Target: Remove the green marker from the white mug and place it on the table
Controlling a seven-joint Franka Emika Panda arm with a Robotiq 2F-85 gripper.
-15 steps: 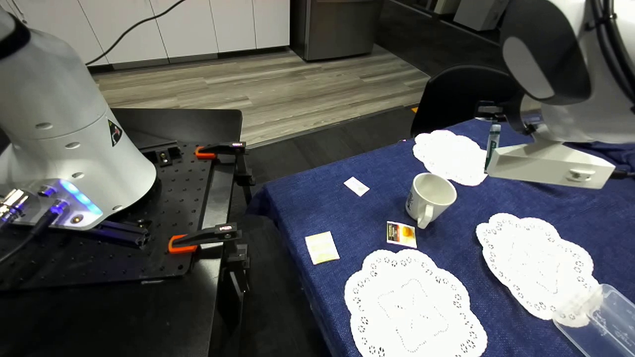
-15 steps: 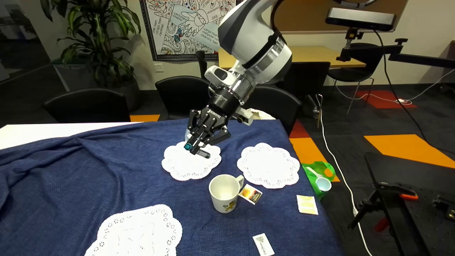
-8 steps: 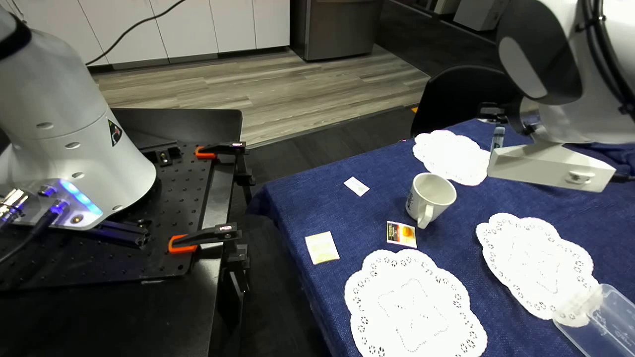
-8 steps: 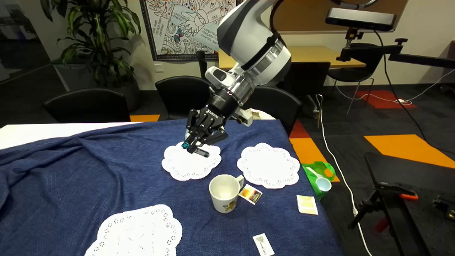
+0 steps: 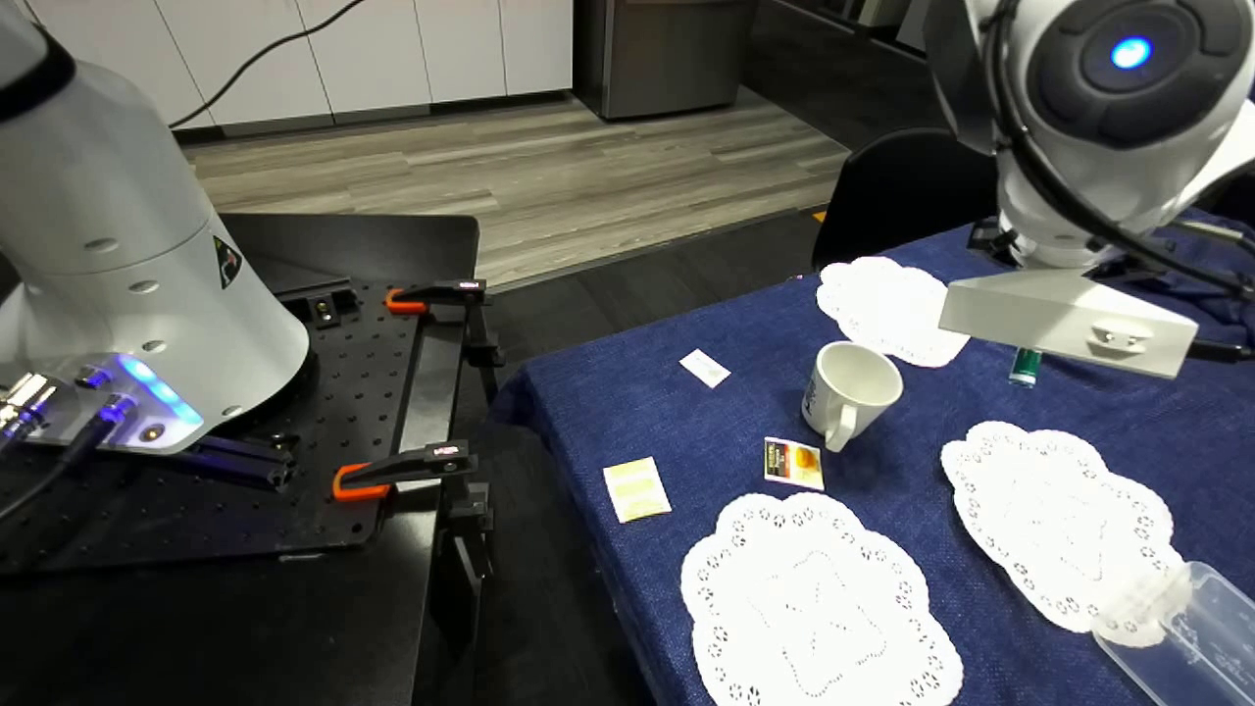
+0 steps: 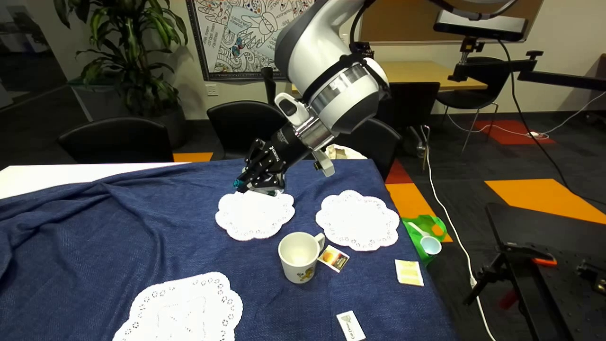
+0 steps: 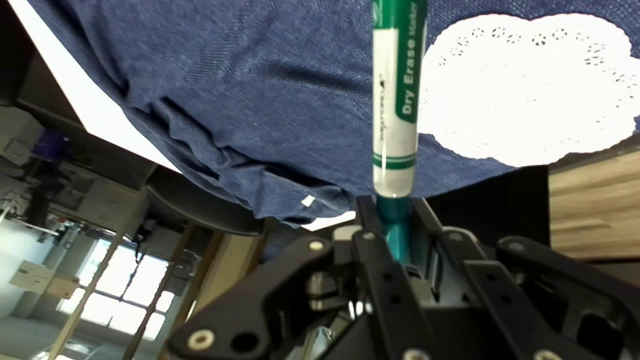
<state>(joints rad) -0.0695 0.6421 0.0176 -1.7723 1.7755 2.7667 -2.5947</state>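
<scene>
At the foot of the wrist view, nearest: black two-fingered jointed gripper [image 7: 395, 215], clamped on the teal cap [image 7: 393, 205] of a slim, round, green-and-white dry-erase marker [image 7: 397, 100], seemingly plastic. Barrel free, jutting from the clamp toward the top of that view. Contact between marker and the large table [image 6: 118, 232] covered in dark navy-blue cloth: none.

Handling, by judgement: light, stiff, sturdy; smooth-skinned, hence somewhat slippery; apt to roll if dropped, less so on woven cloth. Present hold, at one end only: ample for the weight, though with some risk of swivel or of the cap drawing off under a pull. Better place for a fresh hold: mid-barrel, squarely across.

Farther out: small white ceramic mug [image 6: 299, 265], round-rimmed, one-handled, printed on the side; upright on the cloth, apart from gripper and marker, no marker in its pale inside. Removal therefore judged complete; placing on the table outstanding.

Around the mug: one orange-printed flat sachet [image 6: 334, 258], just beside; three scalloped white lace doilies [image 5: 1064, 525], lying flat; in an exterior view, one clear plastic box [image 5: 1196, 637], overlapping a doily edge.

Farthest: black smooth-backed chairs [image 6: 241, 130] past the table edge; one tall green leafy plant [image 6: 130, 85] behind the chairs in an exterior view.
</scene>
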